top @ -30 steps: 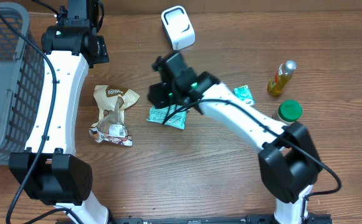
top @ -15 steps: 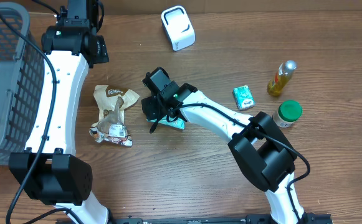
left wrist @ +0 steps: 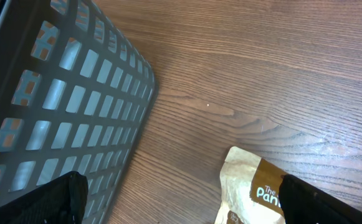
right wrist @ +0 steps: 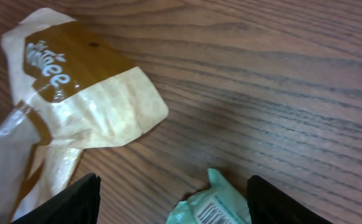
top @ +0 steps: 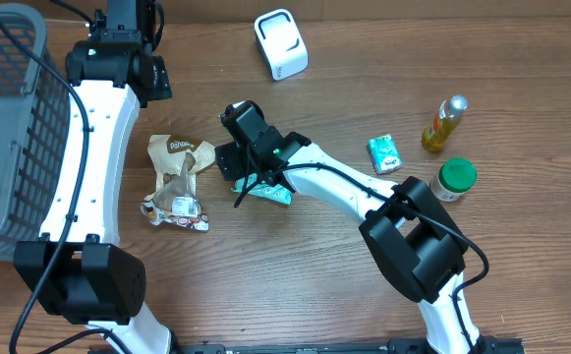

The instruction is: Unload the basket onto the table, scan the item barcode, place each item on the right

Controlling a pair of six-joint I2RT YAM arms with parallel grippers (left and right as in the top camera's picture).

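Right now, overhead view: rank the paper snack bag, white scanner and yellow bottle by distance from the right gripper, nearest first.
1. paper snack bag: just left of the right gripper, mid-table.
2. white scanner: beyond it, near the table's far edge.
3. yellow bottle: far off on the right side.

Mint-green packet [right wrist: 209, 206], brown-and-cream bag [top: 174, 180], white scanner [top: 281, 43], grey lattice basket [top: 8, 98].

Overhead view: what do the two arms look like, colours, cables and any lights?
Both the left arm and right arm have white curved link shells with black joint housings and thin black cables along them. A green light glows near each wrist. The left claw and right claw are black.
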